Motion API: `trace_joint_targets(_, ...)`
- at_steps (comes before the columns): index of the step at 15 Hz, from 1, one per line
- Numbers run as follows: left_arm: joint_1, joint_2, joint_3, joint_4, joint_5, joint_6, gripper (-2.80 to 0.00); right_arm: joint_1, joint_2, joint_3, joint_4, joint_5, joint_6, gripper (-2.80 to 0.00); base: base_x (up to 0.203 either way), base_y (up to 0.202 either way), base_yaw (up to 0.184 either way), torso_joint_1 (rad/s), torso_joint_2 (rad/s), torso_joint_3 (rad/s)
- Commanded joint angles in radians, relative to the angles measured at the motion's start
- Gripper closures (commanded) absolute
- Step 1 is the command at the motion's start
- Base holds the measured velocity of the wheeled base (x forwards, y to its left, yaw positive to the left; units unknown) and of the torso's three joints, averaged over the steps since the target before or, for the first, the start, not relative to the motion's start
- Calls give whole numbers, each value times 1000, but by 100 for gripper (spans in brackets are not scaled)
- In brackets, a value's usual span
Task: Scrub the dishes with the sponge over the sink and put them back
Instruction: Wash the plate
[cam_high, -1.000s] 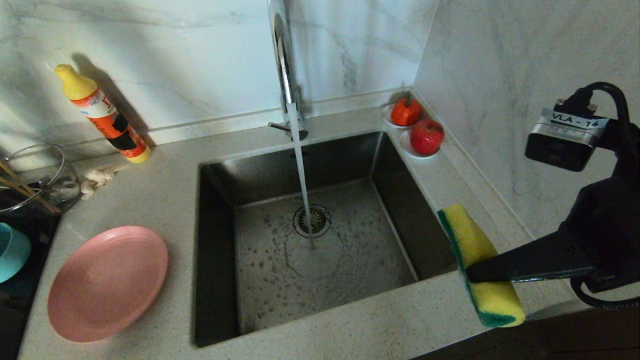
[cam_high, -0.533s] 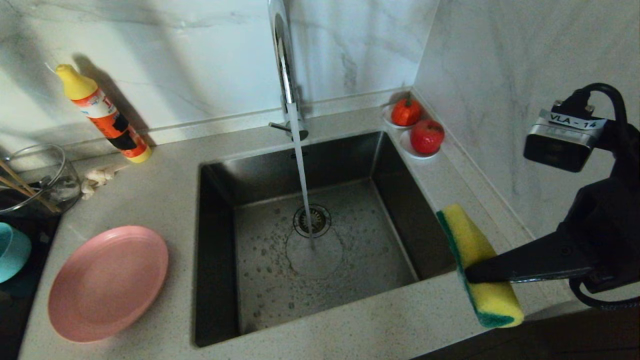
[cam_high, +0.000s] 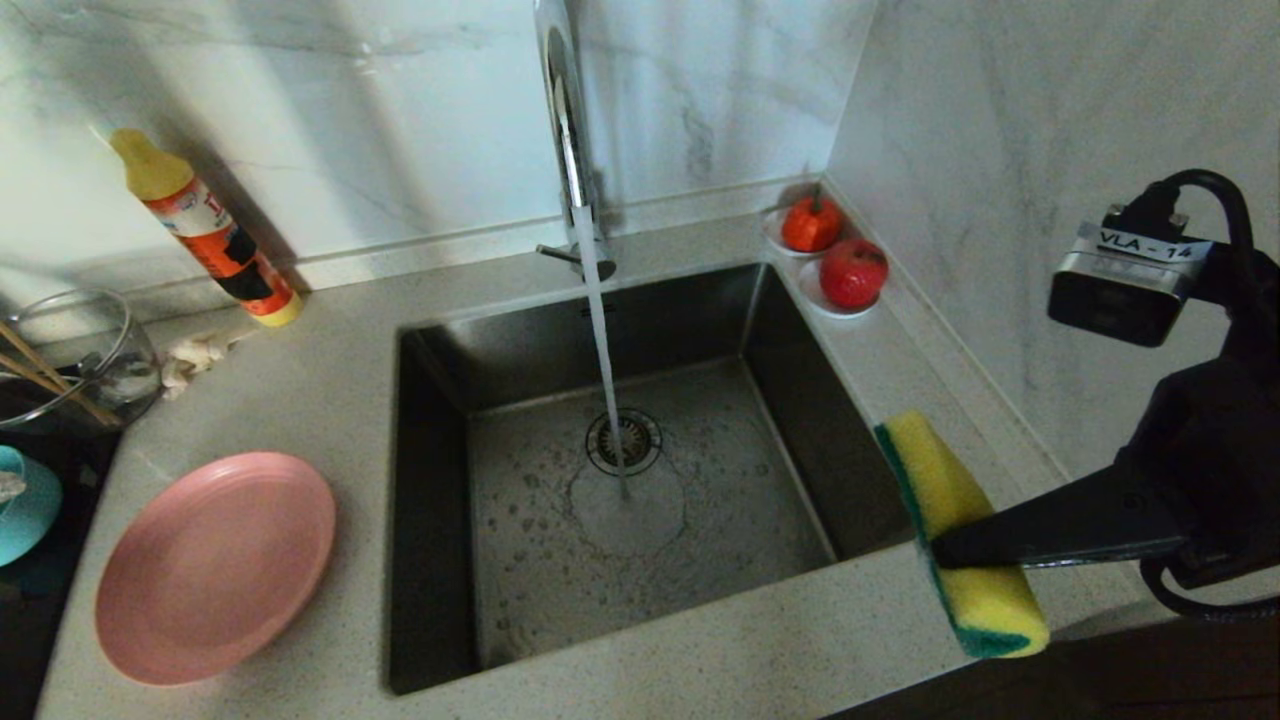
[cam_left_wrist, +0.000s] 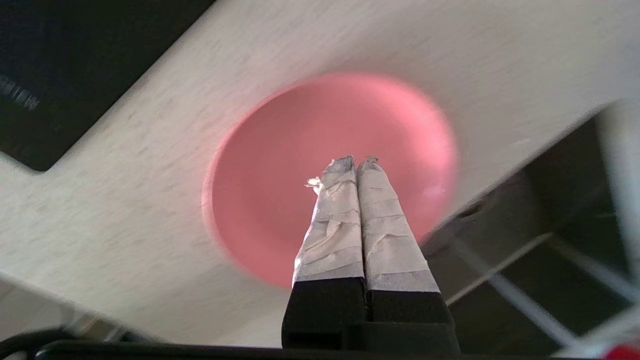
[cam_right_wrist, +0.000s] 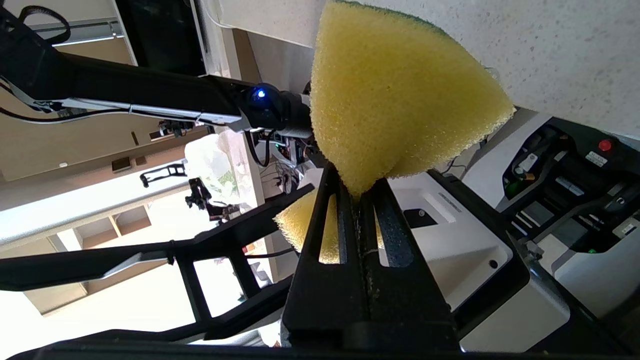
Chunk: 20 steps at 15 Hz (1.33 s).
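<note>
Sink (cam_high: 440, 560) takes tap water (cam_high: 603, 350); glass jug (cam_high: 110, 340) holds sticks (cam_high: 40, 385).

This is a kitchen. There is a deep metal sink (cam_high: 620, 470) with water running from a tall tap (cam_high: 568, 130). A soap bottle (cam_high: 205, 230) leans on the marble wall (cam_high: 380, 120).

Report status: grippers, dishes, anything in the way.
Right gripper shut on sponge, at sink's right front corner. Left gripper shut, empty, above pink plate. Plate on counter, unscrubbed. Tap running; nothing blocking.
</note>
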Motion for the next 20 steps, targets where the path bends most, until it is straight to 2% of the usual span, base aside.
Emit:
trace_joint_targets(1, -16, 21, 84, -17, 9, 25, 0, -3, -6, 2, 6, 4, 5, 0, 0, 0, 0, 0, 0, 0)
trace_joint_targets(2, -17, 28, 123, -43, 12, 38, 0, -14, -7, 7, 6, 4, 3, 0, 0, 0, 0, 0, 0, 0)
trace_joint_targets(4, -31, 55, 205, -105, 20, 123, 0, -20, -4, 12, 3, 4, 2, 0, 0, 0, 0, 0, 0, 0)
trace_joint_targets(5, -34, 81, 230, -139, 52, 149, 0, -20, -2, 14, 3, 4, 3, 0, 0, 0, 0, 0, 0, 0)
trace_joint_targets(6, -35, 102, 242, -162, 87, 155, -25, -20, -2, 13, 3, 4, 2, 0, 0, 0, 0, 0, 0, 0)
trace_joint_targets(7, -35, 109, 246, -178, 102, 156, -280, -20, -1, 12, 2, 4, 3, 0, 0, 0, 0, 0, 0, 0)
trace_joint_targets(11, -33, 129, 236, -180, 96, 151, -280, -20, 1, 17, 2, 4, 3, 0, 0, 0, 0, 0, 0, 0)
trace_joint_targets(16, -36, 182, 233, -191, 95, 180, -280, -28, 1, 29, -1, 4, 2, 0, 0, 0, 0, 0, 0, 0)
trace_joint_targets(17, -38, 186, 234, -192, 87, 193, -280, -32, -1, 29, -1, 4, 2, 0, 0, 0, 0, 0, 0, 0)
trace_joint_targets(20, -45, 188, 245, -192, 3, 230, -280, -37, 0, 31, -1, 4, 2, 0, 0, 0, 0, 0, 0, 0)
